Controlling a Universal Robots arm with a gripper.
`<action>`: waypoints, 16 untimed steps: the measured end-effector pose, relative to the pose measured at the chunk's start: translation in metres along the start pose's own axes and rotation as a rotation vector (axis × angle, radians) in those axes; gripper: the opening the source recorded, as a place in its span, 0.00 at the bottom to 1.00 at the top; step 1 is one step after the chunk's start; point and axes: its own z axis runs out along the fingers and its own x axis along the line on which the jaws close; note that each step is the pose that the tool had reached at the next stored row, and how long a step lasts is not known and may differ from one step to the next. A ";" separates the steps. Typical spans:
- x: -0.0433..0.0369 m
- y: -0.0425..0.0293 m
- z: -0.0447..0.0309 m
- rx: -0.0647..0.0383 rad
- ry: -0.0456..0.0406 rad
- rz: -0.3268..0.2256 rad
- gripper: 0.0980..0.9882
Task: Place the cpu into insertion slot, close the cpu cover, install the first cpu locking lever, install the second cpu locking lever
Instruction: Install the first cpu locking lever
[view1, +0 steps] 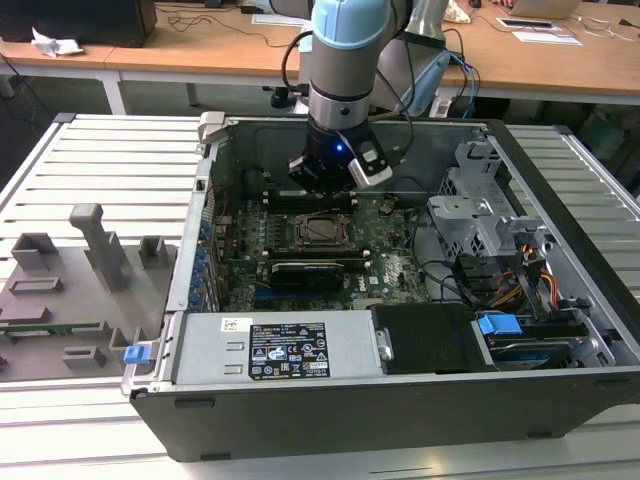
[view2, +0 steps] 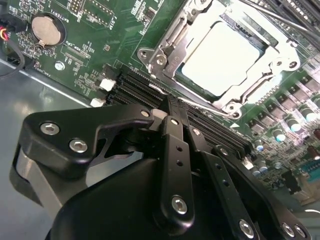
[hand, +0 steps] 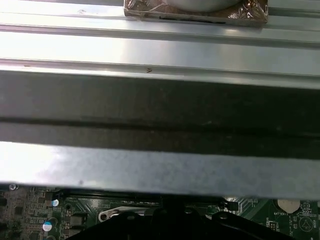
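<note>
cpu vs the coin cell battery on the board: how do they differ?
Shape: the cpu is a flat square; the coin cell battery is a round disc.
Size: the cpu looks clearly larger than the battery.
Seating: the cpu sits in the insertion slot under the silvery cpu cover; the battery sits in its own round holder near the board's edge.
Shared: both are pale metal-faced and lie flat on the green circuit board.
</note>
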 end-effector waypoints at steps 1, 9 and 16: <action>-0.0003 -0.0001 0.0002 0.000 0.0001 0.000 0.01; -0.0046 -0.0003 0.0008 0.000 -0.0001 0.000 0.01; -0.0056 -0.0008 0.0039 0.005 0.0003 0.000 0.01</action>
